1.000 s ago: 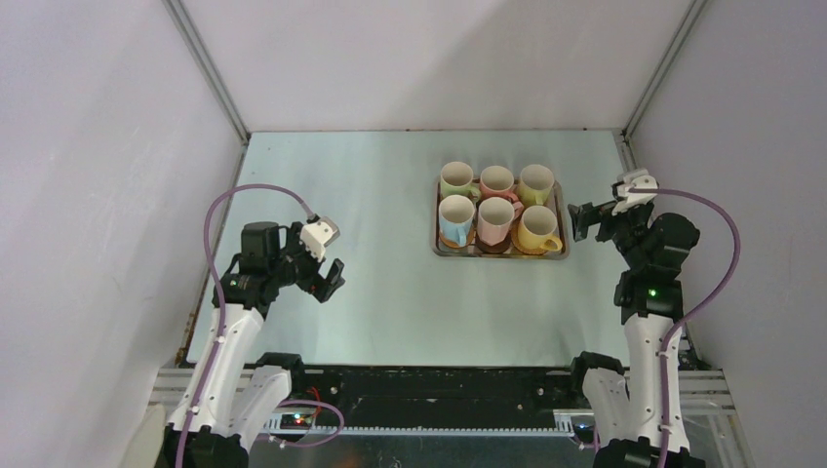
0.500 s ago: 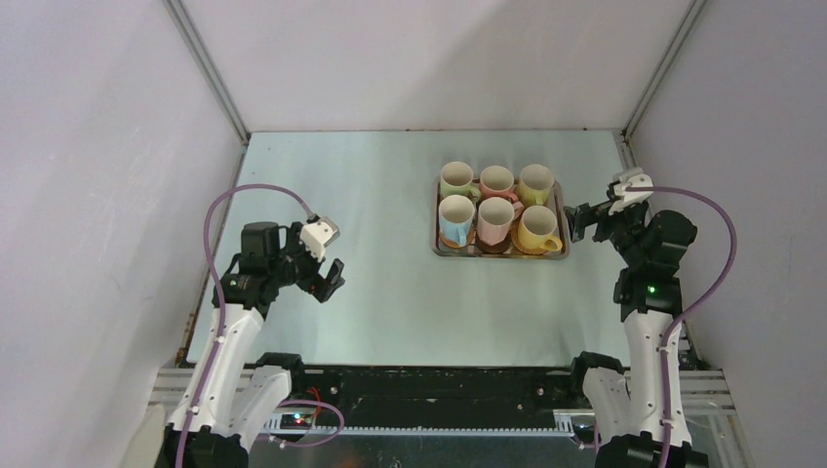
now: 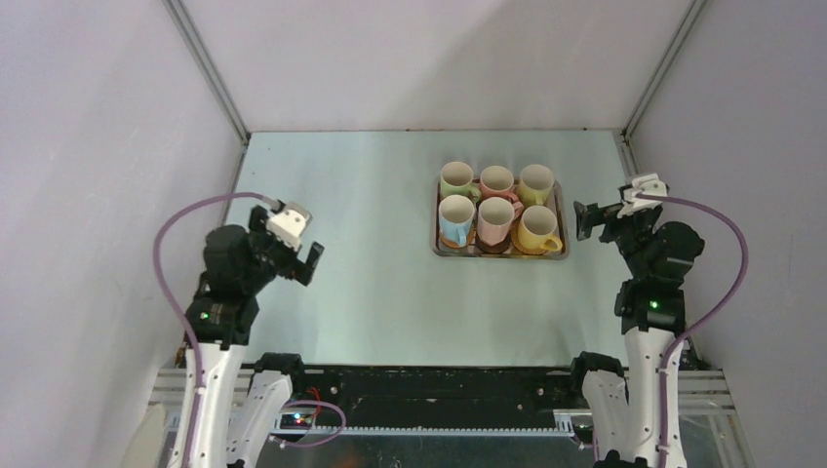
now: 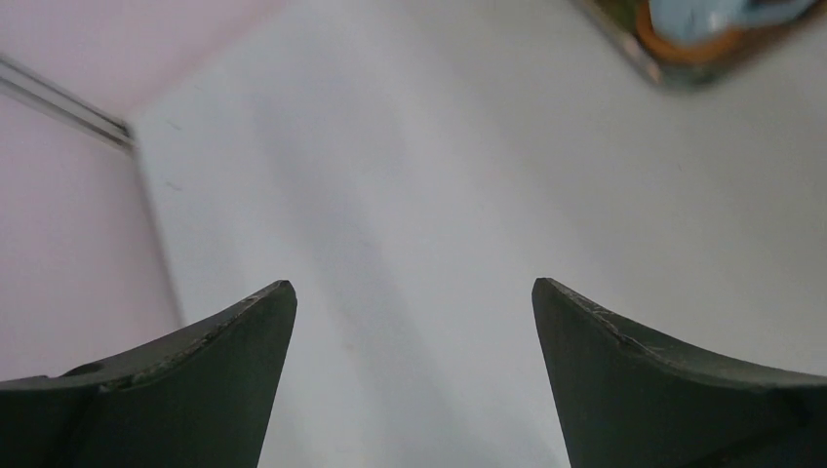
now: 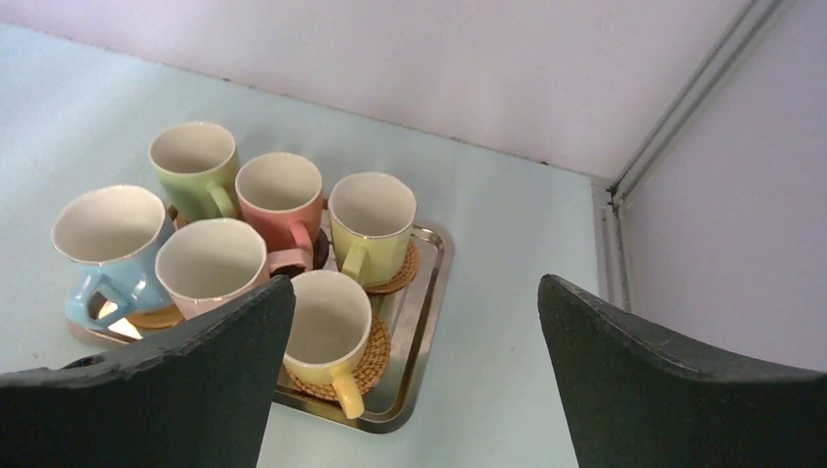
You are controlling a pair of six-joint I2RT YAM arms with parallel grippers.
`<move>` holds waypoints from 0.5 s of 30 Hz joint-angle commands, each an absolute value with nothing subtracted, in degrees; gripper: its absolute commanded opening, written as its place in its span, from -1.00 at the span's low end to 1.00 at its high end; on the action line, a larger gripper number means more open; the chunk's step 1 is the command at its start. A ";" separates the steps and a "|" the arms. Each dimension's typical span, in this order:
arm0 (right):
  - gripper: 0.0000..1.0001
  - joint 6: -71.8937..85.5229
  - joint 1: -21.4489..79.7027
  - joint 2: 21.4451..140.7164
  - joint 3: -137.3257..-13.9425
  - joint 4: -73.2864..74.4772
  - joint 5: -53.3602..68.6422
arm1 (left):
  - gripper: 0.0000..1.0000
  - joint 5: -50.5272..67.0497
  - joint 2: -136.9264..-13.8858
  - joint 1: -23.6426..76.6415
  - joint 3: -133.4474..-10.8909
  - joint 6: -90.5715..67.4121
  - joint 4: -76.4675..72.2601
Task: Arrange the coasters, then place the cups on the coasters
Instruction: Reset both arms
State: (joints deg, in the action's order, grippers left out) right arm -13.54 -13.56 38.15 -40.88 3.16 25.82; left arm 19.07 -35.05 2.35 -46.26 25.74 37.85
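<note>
- Six cups are packed in two rows of three in the steel tray, toward the far right corner of the table.
- Coasters are seen under most cups; the green cup's underside is hidden.
- Cups are touching or nearly so. With little room for a finger between them, a neighbour is likely to be knocked or dragged.
- Handles are turned different ways, so an off-centre pinch on a rim may tip a cup or let it slip.
- Coasters are thin and flat against the tray. A low pinch may scrape, shove the tray, or jam a disc against the rim.
- Right gripper is spread wide and empty, just beside the tray's right side. A careless descent may clip the near yellow cup.
- Left gripper is spread wide and empty over bare table near the left edge, well apart from the tray. If both arms are sent to the tray, they may collide.
</note>
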 commanded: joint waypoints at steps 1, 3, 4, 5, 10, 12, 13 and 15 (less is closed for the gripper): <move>0.99 -10.41 -13.06 37.05 -50.25 5.50 21.40 | 0.97 13.60 -35.91 1.46 -60.65 25.30 39.36; 0.99 -10.40 -13.00 37.36 -55.81 8.92 22.46 | 0.97 12.52 -36.06 1.49 -66.75 25.20 40.89; 0.99 -10.52 -12.94 37.44 -59.50 11.48 22.96 | 0.97 11.68 -36.09 1.49 -70.83 24.99 41.27; 0.99 -10.56 -12.93 37.62 -61.70 12.90 23.93 | 0.97 11.24 -36.27 1.49 -72.81 24.51 42.14; 0.99 -8.63 -12.84 37.63 -73.53 21.57 28.53 | 0.97 10.16 -36.58 1.49 -84.21 21.45 44.82; 0.99 -6.79 -12.71 37.21 -74.96 22.89 31.20 | 0.97 11.00 -36.58 1.49 -85.86 20.32 45.48; 0.99 -6.30 -12.60 37.11 -75.30 23.13 32.17 | 0.97 11.96 -36.50 1.49 -86.04 20.09 45.78; 0.99 -3.52 -12.51 36.71 -75.33 23.25 34.50 | 0.97 13.12 -36.33 1.51 -86.22 19.42 45.91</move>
State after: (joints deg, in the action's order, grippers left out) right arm -8.49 -12.93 36.29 -74.74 18.04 29.06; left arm 12.10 -35.68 1.93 -85.73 22.39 42.17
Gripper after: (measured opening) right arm 0.993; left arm 0.985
